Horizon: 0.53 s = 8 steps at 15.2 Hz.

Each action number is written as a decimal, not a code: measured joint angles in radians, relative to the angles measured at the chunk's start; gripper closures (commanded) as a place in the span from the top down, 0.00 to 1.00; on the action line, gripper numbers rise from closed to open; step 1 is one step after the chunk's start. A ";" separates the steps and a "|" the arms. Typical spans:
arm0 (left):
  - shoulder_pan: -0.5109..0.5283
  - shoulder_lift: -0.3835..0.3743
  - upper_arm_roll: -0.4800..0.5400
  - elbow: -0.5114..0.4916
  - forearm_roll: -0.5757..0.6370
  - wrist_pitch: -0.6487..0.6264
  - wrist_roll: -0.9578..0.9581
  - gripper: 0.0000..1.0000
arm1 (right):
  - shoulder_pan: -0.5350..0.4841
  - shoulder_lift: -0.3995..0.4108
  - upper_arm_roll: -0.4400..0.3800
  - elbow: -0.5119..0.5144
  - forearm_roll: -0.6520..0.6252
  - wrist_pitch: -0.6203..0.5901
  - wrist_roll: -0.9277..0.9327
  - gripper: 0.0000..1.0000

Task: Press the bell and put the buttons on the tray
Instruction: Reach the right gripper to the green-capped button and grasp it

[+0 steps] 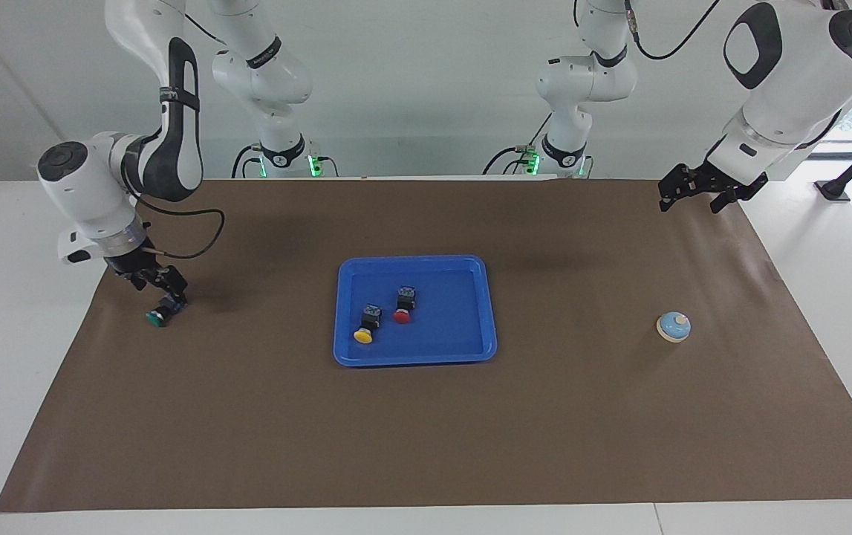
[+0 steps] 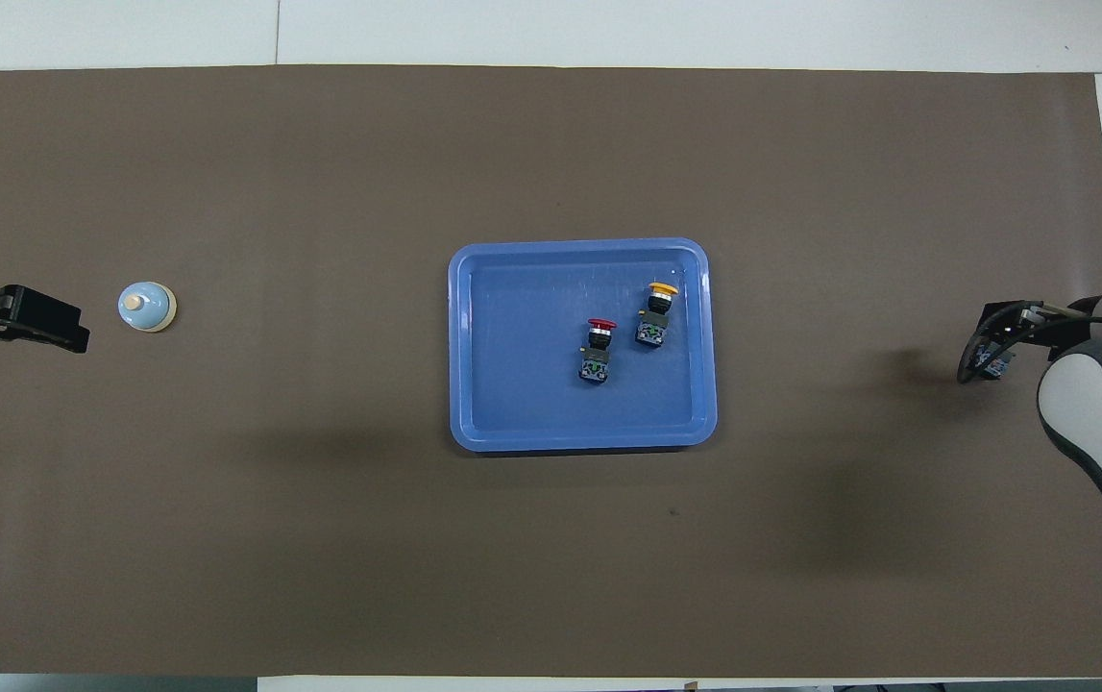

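The blue tray lies in the middle of the brown mat. In it lie the red button and the yellow button, on their sides. My right gripper is low over the mat at the right arm's end, open around the green button; I cannot tell whether the button touches the mat. The light-blue bell stands at the left arm's end. My left gripper hangs raised beside the bell, apart from it.
The brown mat covers most of the white table. A cable loops from the right wrist. Nothing else stands on the mat.
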 measured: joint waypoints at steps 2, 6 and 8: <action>0.000 0.000 0.000 0.000 0.000 0.000 0.000 1.00 | -0.007 0.018 0.001 -0.012 0.000 0.030 0.000 1.00; 0.000 0.000 0.000 0.000 0.000 0.000 0.000 1.00 | -0.040 0.087 0.001 -0.018 0.000 0.092 -0.023 0.00; 0.000 0.000 0.000 0.000 0.000 0.000 0.000 1.00 | -0.039 0.097 0.004 -0.015 0.000 0.096 -0.023 0.00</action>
